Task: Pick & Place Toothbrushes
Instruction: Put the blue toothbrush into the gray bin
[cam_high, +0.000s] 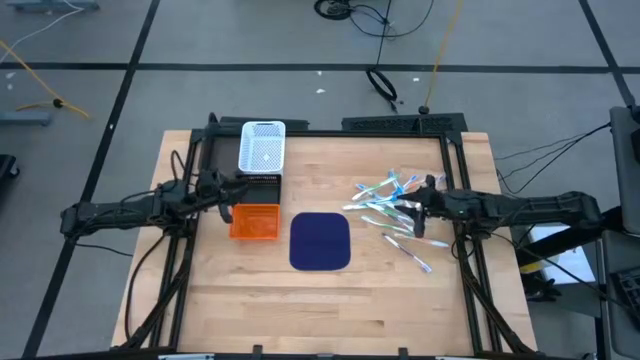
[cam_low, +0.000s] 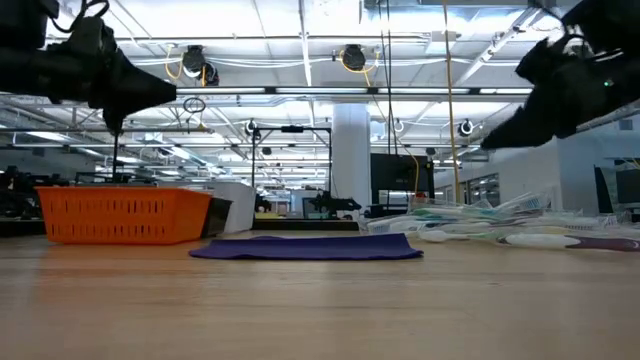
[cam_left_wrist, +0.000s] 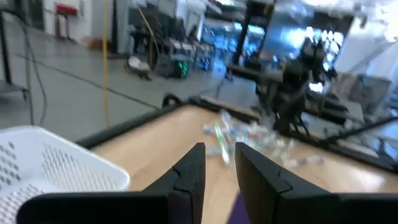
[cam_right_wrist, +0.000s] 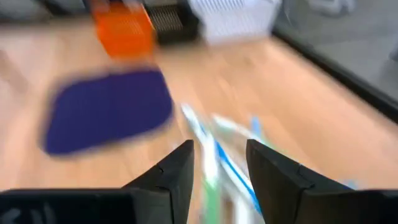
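High view first: we see a pale wood-plank tabletop (cam_high: 330, 300) carrying a loose heap of thin white and clear toothbrushes (cam_high: 385, 200) with blue, teal and pink accents, lying toward its right edge. A dark blue rounded-square mat (cam_high: 320, 241) lies flat near the middle. Toward the left edge an orange mesh basket (cam_high: 254, 222), a dark basket (cam_high: 262, 186) and a white perforated basket (cam_high: 263, 146) stand in a row running to the far edge. The right gripper (cam_high: 421, 210) hangs over the heap's right side; the left gripper (cam_high: 228, 190) is above the baskets.

Low view: the heap (cam_low: 500, 222) lies low on the wood, the mat (cam_low: 306, 247) is a thin sheet, and both arms are raised clear of the table.

Left wrist view: the left fingers (cam_left_wrist: 189, 171) stand a narrow gap apart with nothing between them, the white basket (cam_left_wrist: 50, 165) beside them.

Right wrist view: the right fingers (cam_right_wrist: 177, 168) are spread apart over blurred brushes (cam_right_wrist: 227, 165); they seem to grip nothing, though the blur leaves us unsure.
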